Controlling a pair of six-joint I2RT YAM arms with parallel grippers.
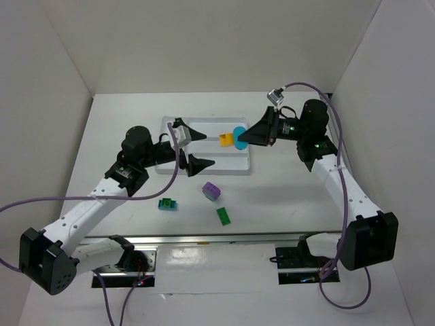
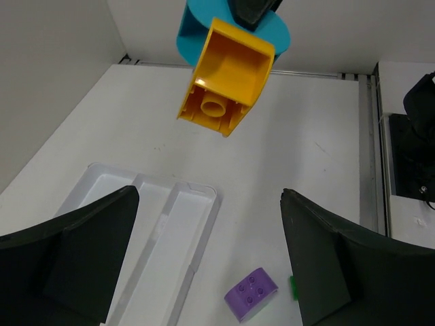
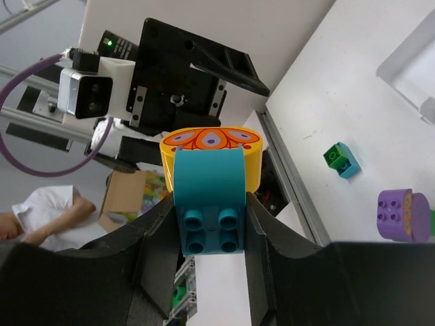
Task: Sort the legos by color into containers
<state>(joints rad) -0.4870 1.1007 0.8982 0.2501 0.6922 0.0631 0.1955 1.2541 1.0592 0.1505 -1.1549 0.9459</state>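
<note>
My right gripper (image 1: 246, 136) is shut on a teal brick (image 1: 239, 135) with a yellow-orange brick (image 1: 225, 140) stuck to its far side, held above the white tray (image 1: 234, 163). In the right wrist view the teal brick (image 3: 207, 204) sits between the fingers (image 3: 153, 258), with the yellow one (image 3: 211, 146) behind it. My left gripper (image 1: 209, 149) is open and empty over the tray, facing the held pair. Its wrist view shows the yellow brick's hollow underside (image 2: 228, 78) and the teal brick (image 2: 194, 30) above. A purple brick (image 1: 211, 191), a green brick (image 1: 223, 216) and a joined teal and green pair (image 1: 167, 204) lie on the table in front of the tray.
The left wrist view shows the tray's long narrow sections (image 2: 170, 231), with the purple brick (image 2: 251, 293) on the table beside them. The right wrist view shows the purple brick (image 3: 401, 214), the teal and green pair (image 3: 340, 159) and a tray corner (image 3: 414, 61). White walls enclose the table.
</note>
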